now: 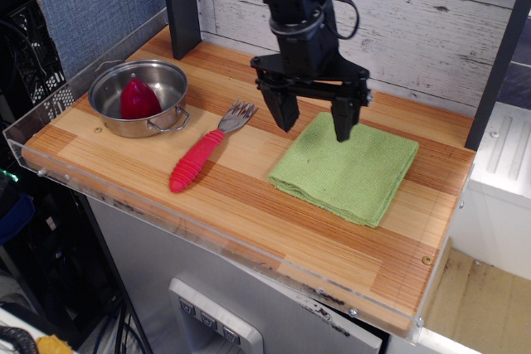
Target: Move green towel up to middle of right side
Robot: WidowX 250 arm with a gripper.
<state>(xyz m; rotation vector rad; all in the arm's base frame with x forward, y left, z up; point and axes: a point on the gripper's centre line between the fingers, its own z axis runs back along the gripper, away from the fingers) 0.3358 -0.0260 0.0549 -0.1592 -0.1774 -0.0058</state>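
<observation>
The green towel (347, 169) lies flat and folded on the right side of the striped wood tabletop (249, 188), about midway between the back wall and the front rim. My gripper (314, 123) hangs open and empty above the towel's back-left corner, its black fingers (342, 120) spread wide and pointing down. One finger is over the towel's edge, the other over bare wood just left of it. I cannot tell whether the fingertips touch anything.
A steel pot (141, 99) holding a red object (138, 99) stands at the left. A fork with a red handle (203, 153) lies between pot and towel. A clear acrylic rim (249, 250) runs along the table's front. A dark post (180, 6) stands at the back left.
</observation>
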